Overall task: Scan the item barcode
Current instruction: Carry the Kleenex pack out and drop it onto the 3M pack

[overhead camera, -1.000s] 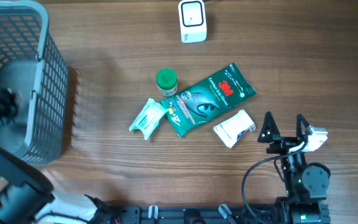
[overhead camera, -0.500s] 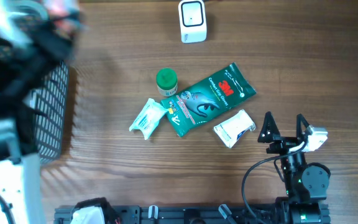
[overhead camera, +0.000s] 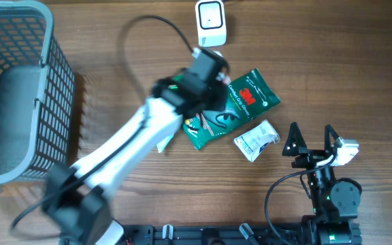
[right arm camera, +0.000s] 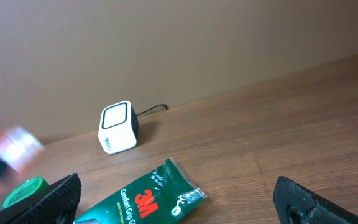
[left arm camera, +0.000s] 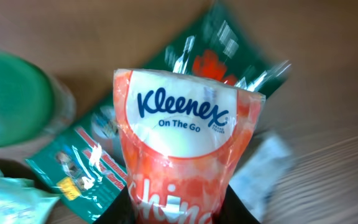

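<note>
An orange-and-white Kleenex tissue pack stands upright between the black fingers of my left gripper, which is shut on its lower end. In the overhead view the left gripper hangs over the middle of the table, just below the white scanner. The pack shows as an orange blur at the left of the right wrist view, left of the scanner. No barcode shows on the pack. My right gripper rests open and empty at the front right.
A green 3M glove pack lies under the left arm, a white-and-blue packet to its right. A green-capped jar and a pale teal packet lie beside them. A grey basket stands at the far left.
The left arm has swung from the basket at the left across to the middle of the table, carrying the Kleenex pack. The right arm has not moved.
</note>
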Available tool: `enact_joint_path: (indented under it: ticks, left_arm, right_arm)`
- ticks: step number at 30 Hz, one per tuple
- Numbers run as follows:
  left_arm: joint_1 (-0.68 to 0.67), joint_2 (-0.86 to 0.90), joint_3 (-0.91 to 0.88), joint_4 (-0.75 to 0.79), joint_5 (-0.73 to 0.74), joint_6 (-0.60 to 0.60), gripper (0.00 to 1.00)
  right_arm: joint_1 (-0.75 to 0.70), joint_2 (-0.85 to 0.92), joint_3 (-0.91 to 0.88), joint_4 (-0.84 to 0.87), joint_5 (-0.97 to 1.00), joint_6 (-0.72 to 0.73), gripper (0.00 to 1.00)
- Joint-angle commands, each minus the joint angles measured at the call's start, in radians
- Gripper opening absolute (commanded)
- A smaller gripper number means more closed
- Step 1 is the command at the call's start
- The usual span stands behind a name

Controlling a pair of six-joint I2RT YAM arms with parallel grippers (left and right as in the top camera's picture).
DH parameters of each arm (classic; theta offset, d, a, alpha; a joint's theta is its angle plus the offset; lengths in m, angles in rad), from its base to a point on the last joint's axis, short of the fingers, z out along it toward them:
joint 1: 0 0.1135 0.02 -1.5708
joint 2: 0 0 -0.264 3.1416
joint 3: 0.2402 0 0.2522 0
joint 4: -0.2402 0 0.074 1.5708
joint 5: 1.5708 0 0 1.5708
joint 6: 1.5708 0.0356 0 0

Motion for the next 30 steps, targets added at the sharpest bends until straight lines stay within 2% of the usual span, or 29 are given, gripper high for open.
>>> enact_joint_path:
  ticks: [1,7,11,12,13,14,18,26,28,30]
  left_arm:
    - [-0.031,0.157,-0.009,-0.014,0.023,0.119,0.21]
    - [-0.038,0.266,-0.01,-0.022,0.227,0.333,0.22]
    - [-0.038,0.266,-0.01,-0.025,0.268,0.396,0.22]
    - [-0.038,0.266,-0.01,-0.025,0.282,0.41,0.31]
    - [-0.038,0.266,-0.01,-0.02,0.28,0.409,0.58]
    - [-0.038,0.264,-0.01,-0.012,0.262,0.403,1.0]
    - [-0.033,0.234,0.051,-0.01,0.027,0.307,1.0]
    - [-0.008,0.056,0.428,-0.013,-0.175,0.308,1.0]
    - [-0.003,0.006,0.554,-0.014,-0.265,0.331,1.0]
    - [-0.003,-0.039,0.654,-0.014,-0.325,0.42,1.0]
  right_arm:
    - [-0.003,-0.001,-0.001,0.003,-0.008,-0.002,1.0]
    - [-0.003,-0.001,-0.001,0.003,-0.008,-0.002,1.0]
    - [-0.003,-0.001,-0.001,0.003,-0.008,-0.002,1.0]
    - [-0.003,-0.001,-0.001,0.003,-0.008,-0.002,1.0]
    - [-0.003,-0.001,-0.001,0.003,-0.008,-0.002,1.0]
    - [-0.003,-0.001,-0.001,0.003,-0.008,-0.002,1.0]
    - [-0.003,-0.001,-0.001,0.003,-0.008,-0.002,1.0]
    - [-0.003,-0.001,-0.001,0.003,-0.008,-0.002,1.0]
    - [-0.003,-0.001,-0.001,0.003,-0.008,-0.002,1.0]
    - [-0.003,-0.001,-0.001,0.003,-0.008,-0.002,1.0]
